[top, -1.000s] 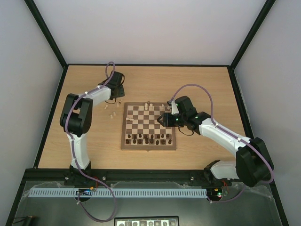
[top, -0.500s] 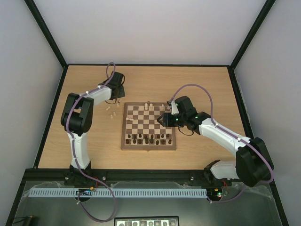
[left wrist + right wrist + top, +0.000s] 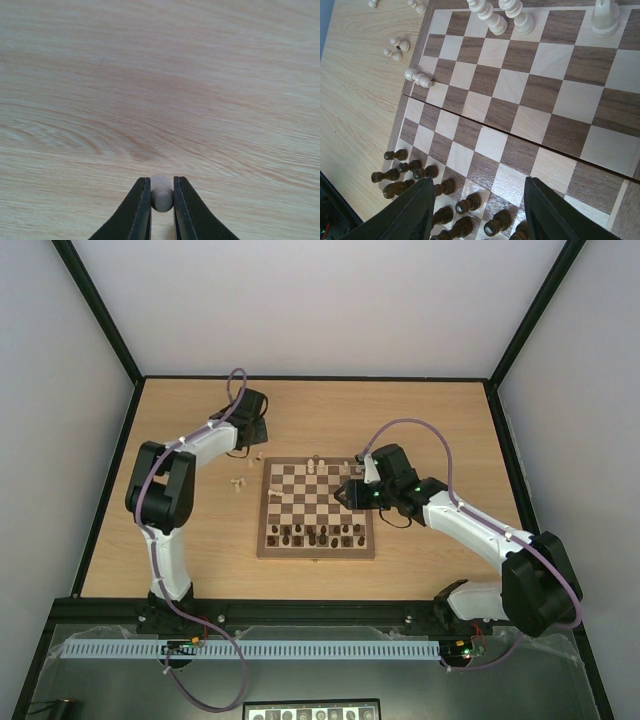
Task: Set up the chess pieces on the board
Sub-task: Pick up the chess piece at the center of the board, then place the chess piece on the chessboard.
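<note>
My left gripper is shut on a small pale cream chess piece, held just over the bare table. In the top view the left gripper is left of the board's far corner. Other loose cream pieces lie on the table beside the board. A few cream pieces stand on the board's far row. One cream pawn lies at the board's left edge. My right gripper hangs open over the board's right half, with nothing between its fingers.
Dark brown chessmen fill the board's near rows and show below the right gripper as dark pieces. A black frame and grey walls ring the wooden table.
The left gripper has closed onto the cream piece and shifted slightly away from the loose pieces. The right arm has not moved.
</note>
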Controlling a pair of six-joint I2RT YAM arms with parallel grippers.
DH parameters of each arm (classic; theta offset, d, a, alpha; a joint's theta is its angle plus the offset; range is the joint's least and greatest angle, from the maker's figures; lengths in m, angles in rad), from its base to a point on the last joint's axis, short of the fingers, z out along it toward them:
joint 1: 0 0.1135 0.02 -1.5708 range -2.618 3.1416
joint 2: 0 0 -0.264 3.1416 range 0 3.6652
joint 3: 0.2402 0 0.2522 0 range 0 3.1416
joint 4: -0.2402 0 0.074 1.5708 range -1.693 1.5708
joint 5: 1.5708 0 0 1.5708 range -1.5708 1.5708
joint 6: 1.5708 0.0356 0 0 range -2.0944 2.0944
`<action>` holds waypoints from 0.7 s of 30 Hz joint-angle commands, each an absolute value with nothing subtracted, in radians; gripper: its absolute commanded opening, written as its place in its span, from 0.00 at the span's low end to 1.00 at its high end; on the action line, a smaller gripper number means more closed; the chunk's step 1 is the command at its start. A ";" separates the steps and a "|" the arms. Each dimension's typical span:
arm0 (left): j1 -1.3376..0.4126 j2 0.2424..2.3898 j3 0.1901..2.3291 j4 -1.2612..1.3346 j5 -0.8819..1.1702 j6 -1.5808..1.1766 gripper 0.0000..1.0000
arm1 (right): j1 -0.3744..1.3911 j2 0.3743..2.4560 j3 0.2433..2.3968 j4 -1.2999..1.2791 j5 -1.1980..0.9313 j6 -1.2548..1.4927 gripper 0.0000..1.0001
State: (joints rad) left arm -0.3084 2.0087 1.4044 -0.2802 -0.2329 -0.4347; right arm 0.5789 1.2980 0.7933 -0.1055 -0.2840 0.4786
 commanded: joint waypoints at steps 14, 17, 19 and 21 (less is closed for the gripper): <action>-0.574 1.886 1.582 -0.439 -0.217 -0.397 0.04 | 0.588 1.071 0.799 -0.203 0.022 0.485 0.62; -0.618 1.894 1.614 -0.453 -0.216 -0.394 0.04 | 0.587 1.046 0.796 -0.208 0.047 0.490 0.63; -0.647 1.909 1.643 -0.465 -0.213 -0.390 0.04 | 0.586 1.037 0.795 -0.210 0.050 0.491 0.63; -0.669 1.932 1.677 -0.481 -0.211 -0.386 0.04 | 0.587 1.030 0.795 -0.211 0.052 0.490 0.63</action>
